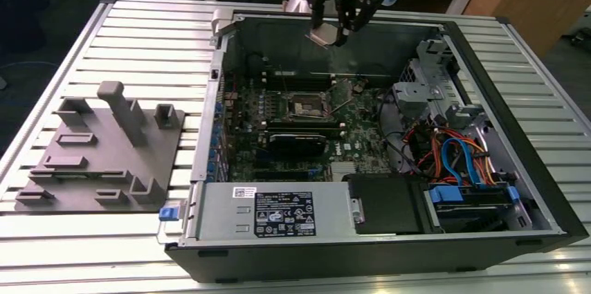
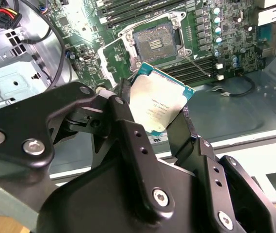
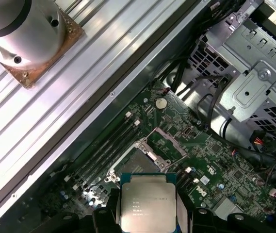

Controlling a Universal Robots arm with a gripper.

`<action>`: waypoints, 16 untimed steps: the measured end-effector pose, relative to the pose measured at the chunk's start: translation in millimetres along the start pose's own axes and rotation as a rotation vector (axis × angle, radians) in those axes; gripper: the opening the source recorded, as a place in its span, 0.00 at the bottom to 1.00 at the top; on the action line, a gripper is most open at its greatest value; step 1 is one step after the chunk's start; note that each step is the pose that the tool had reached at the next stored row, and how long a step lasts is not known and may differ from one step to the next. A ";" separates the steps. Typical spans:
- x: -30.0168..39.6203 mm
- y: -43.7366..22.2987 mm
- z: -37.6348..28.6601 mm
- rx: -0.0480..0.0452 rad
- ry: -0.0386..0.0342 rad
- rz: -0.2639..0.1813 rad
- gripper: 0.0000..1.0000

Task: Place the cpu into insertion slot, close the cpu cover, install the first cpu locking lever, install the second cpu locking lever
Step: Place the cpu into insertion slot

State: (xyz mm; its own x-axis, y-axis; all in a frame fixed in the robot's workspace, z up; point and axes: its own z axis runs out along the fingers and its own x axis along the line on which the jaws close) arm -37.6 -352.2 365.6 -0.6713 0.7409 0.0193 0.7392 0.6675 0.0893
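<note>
A slatted silvery metal surface [image 1: 138, 45] carries a large black desktop computer case [image 1: 369, 266] lying on its side with its side panel off. Toward the exterior view's left, apart from the case, a grey moulded fixture tray with upright posts [image 1: 102, 149] sits on the surface. Inside the case lies a green circuit board [image 1: 356, 145], with a silvery drive cage and bundles of coloured cables toward the exterior view's right.

The black two-fingered claw [image 1: 331, 31] hangs over the far wall of the case in the exterior view, up in the air and touching nothing below. It is about half open, holding the cpu [image 2: 159, 109], a small flat square chip with a silvery-grey metal top, gripped by two opposite edges; in both wrist views the chip sits between the dark fingers [image 2: 123, 104], its printed metal face toward the cameras.

The insertion slot [image 1: 305, 105], a small square dark socket with a silvery metal rim, lies on the board well apart from the chip. The cpu cover [image 3: 164, 141], a thin silvery frame plate, appears swung up beside the slot in the first wrist view.
</note>
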 end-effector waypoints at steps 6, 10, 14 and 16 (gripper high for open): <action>0.0 0.0 0.2 -0.0013 -0.0055 0.061 0.54; 0.0 -0.1 0.7 -0.0021 -0.0124 0.132 0.54; 0.0 -0.1 0.8 -0.0026 -0.0157 0.168 0.54; 0.0 -0.1 0.8 -0.0027 -0.0159 0.169 0.54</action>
State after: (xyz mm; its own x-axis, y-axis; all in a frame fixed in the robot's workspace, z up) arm -37.6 -352.2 364.8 -0.5362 0.8439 0.0186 0.8416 0.5328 0.0887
